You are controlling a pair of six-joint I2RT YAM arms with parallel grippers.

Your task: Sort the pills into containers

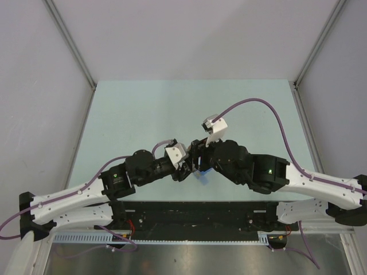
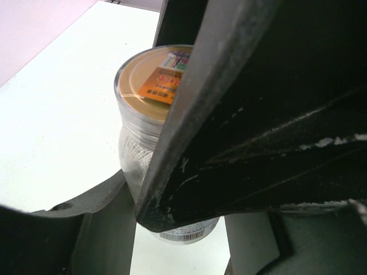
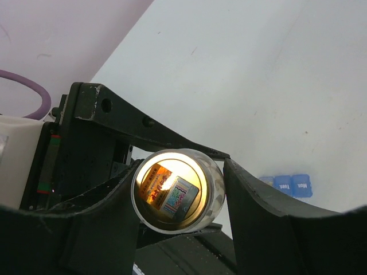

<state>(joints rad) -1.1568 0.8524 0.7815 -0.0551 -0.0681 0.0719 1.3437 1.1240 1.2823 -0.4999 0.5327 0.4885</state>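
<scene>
A clear pill bottle [image 2: 135,132] with a gold lid [image 3: 172,192] hangs above the table between both arms. My left gripper [image 2: 178,235] is shut on the bottle's body, a grey finger on each side. My right gripper [image 3: 179,192] faces the lid end-on, and its two black fingers [image 3: 258,212] press against the lid end from left and right. One of those fingers crosses the left wrist view as a big black bar. The containers [image 3: 287,185], a blue three-compartment strip, lie on the table below [image 1: 202,175]. I cannot make out single pills.
Both arms meet at the table's near middle [image 1: 192,163]. A purple cable [image 1: 258,106] loops above the right arm. Metal frame posts [image 1: 71,46] run up at the table's far corners. The pale green table [image 1: 143,109] stretches beyond the grippers.
</scene>
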